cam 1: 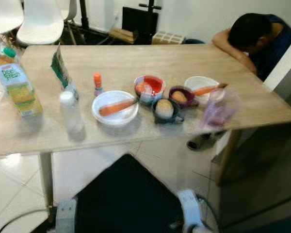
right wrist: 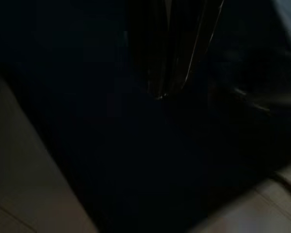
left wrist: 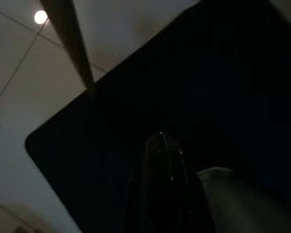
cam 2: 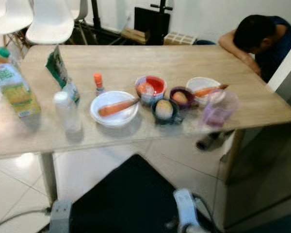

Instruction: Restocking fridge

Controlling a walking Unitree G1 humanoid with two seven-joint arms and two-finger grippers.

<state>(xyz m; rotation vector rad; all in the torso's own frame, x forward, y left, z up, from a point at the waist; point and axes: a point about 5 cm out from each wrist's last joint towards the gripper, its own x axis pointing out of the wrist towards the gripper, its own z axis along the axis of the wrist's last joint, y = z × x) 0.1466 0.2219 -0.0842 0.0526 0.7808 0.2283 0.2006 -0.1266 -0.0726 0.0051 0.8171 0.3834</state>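
Observation:
On the wooden table stand a yellow juice carton, a green pouch, a clear bottle with a white cap and a small orange-capped bottle. To their right are a white bowl with a carrot, a red and white bowl, a dark bowl holding a pale round item, a purple bowl, a white bowl with a carrot and a clear purplish container. Both arms hang low by the floor. My left gripper and right gripper look shut and hold nothing.
A person leans with head and arm on the table's far right corner. White chairs stand behind the table at the left. A black mat lies on the tiled floor before me. A white panel rises at the right.

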